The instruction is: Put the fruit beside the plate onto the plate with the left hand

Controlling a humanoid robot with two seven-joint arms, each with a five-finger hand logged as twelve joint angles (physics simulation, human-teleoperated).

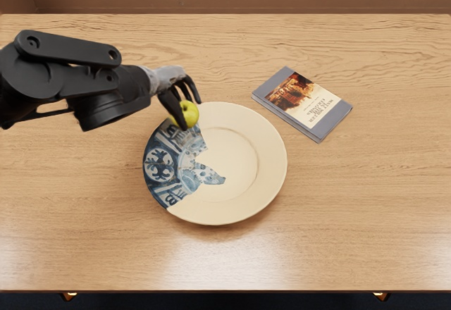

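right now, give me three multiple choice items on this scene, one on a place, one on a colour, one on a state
1. Where does the book lie relative to the plate?
A) to its left
B) to its upper right
C) on it

2. What colour is the fruit?
A) red
B) purple
C) yellow-green

3. What is the left hand doing?
A) grasping the fruit
B) resting open and holding nothing
C) holding the book

Answers:
1 B, the book lies apart from the plate, off its upper-right rim.
2 C, its skin shows yellow-green beside the dark fingers.
3 A, the fingers curl around the fruit at the plate's upper-left rim.
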